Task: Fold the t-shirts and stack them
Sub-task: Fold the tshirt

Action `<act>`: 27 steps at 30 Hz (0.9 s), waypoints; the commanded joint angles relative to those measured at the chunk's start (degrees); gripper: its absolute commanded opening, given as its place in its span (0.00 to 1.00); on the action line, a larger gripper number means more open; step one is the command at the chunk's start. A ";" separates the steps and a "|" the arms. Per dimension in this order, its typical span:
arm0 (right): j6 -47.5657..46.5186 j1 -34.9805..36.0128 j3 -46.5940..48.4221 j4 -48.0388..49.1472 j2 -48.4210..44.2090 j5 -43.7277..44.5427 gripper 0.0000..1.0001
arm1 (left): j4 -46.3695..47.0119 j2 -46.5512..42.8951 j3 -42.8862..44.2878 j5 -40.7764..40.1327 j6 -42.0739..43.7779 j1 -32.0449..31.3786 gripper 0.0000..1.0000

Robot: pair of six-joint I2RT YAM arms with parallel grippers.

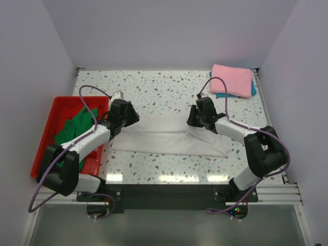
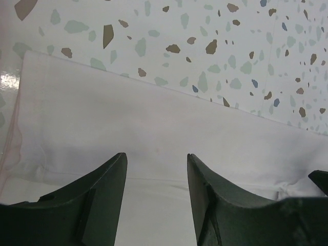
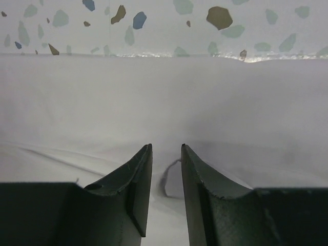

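Speckled worktop [image 1: 169, 92], with a white t-shirt [image 1: 164, 138] folded into a long strip at its middle.
Left of the white t-shirt, a red tray [image 1: 45, 139] holds a green t-shirt [image 1: 74, 125]. Beyond its right end, a pink t-shirt [image 1: 231, 78] lies on a teal t-shirt [image 1: 252, 88]. The left tool [image 2: 156, 159] is released over its left end. The right tool [image 3: 166, 148] is nearly closed at its right end, and I cannot tell whether it grasps cloth.

The left arm [image 1: 89, 139] rises from lower left and the right arm [image 1: 246, 134] from lower right, both bent toward mid-frame, the left gripper [image 1: 126, 114] tipped down with fingers [image 2: 105, 197] about half open, the right gripper [image 1: 196, 116] with fingers [image 3: 134, 192] almost together, a slim gap between.
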 commanded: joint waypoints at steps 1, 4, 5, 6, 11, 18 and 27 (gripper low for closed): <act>1.16 2.22 -1.18 4.12 -1.45 3.27 0.32 | 2.96 0.12 1.73 0.60 1.74 -0.41 0.55; 2.12 3.46 -4.08 3.85 -5.40 3.45 0.27 | 3.04 0.29 1.74 0.77 2.01 -0.41 0.55; 2.39 3.81 -5.48 3.77 -6.37 3.45 0.26 | 3.04 0.47 1.74 1.30 1.92 -0.50 0.55; 2.91 4.33 -6.28 3.59 -7.25 2.93 0.25 | 4.87 0.91 1.74 1.74 2.01 -0.50 0.55; 4.23 6.79 -10.93 3.76 -12.70 1.08 0.21 | 8.40 3.54 2.52 6.21 2.53 -1.55 0.54; 5.99 9.69 -15.42 4.64 -16.57 -0.59 0.20 | 12.18 12.05 7.70 10.97 4.29 -7.51 0.55; 6.08 11.19 -19.12 0.00 -28.58 2.72 0.21 | 16.57 22.07 17.72 12.81 7.71 -15.52 0.55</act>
